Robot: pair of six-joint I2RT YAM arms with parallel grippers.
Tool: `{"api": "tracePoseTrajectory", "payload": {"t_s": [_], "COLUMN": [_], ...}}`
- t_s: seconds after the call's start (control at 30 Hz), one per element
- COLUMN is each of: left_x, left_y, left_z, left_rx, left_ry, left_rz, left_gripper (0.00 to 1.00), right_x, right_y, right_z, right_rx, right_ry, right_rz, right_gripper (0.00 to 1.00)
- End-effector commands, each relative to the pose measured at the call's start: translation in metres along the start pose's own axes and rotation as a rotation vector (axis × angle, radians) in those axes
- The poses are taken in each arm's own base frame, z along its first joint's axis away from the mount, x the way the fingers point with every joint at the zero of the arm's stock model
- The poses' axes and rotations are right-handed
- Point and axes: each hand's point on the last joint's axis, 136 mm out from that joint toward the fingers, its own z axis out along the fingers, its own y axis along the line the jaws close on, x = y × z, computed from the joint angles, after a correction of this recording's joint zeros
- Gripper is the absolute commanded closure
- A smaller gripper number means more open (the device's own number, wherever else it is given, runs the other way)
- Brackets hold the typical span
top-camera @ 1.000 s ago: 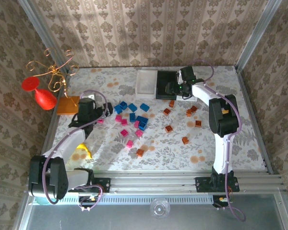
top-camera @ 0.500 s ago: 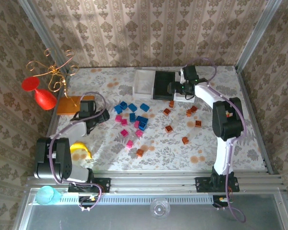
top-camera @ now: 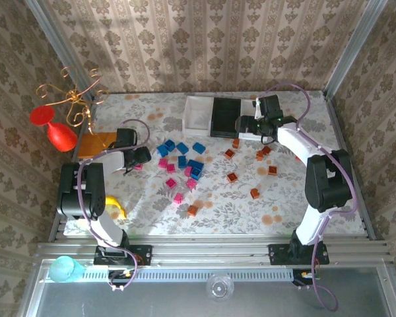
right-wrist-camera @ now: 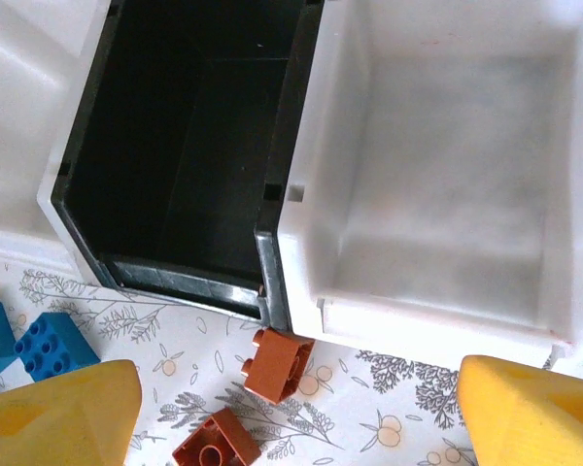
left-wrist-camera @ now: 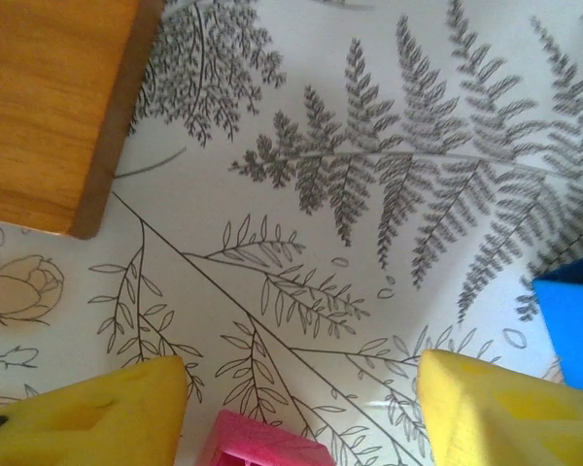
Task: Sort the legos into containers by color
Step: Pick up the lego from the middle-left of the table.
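The left gripper (left-wrist-camera: 301, 398) stands open, with a small pink plastic brick (left-wrist-camera: 262, 445) between its yellow fingers (left-wrist-camera: 87, 413), not gripped. The right gripper (right-wrist-camera: 296, 393) is wide open and empty, over two small brown plastic bricks (right-wrist-camera: 280, 361) at 6 o'clock of the black plastic tray (right-wrist-camera: 189, 165) and the white plastic tray (right-wrist-camera: 437, 175).

Left gripper (left-wrist-camera: 296, 403) has narrowed over a pink lego (left-wrist-camera: 262, 445); right gripper (right-wrist-camera: 301, 408) shifted rightward.

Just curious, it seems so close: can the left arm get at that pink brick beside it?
Probably yes: the left gripper hovers right at the pink brick, which lies between its spread yellow fingers, nothing blocking.
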Motion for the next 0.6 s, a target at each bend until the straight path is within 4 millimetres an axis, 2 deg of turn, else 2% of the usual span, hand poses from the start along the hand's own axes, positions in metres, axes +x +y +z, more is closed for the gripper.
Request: {"api": "tracePoseTrajectory", "payload": {"t_s": [0.0, 0.2, 0.37, 0.57], "left_x": [0.01, 0.026, 0.037, 0.032], "left_y": [-0.006, -0.014, -0.018, -0.029], "left_z": [0.003, 0.004, 0.008, 0.002], "left_rx": [-0.008, -0.049, -0.054, -0.033], "left_ry": [0.062, 0.109, 0.133, 0.099], "left_rz": [0.063, 0.153, 0.172, 0.176], "left_gripper": [0.37, 0.43, 0.52, 0.66], "right_x": [-0.007, -0.004, -0.001, 0.002], "right_y": [0.003, -0.001, -0.002, 0.0], "right_z": [-0.019, -0.023, -0.021, -0.023], "right_rx": [-0.011, -0.022, -0.033, -0.042], "right_ry": [-0.042, -0.041, -0.036, -0.031], "right_rz": [0.002, 0.019, 0.033, 0.042], "right_gripper": [0.14, 0.13, 0.13, 0.13]}}
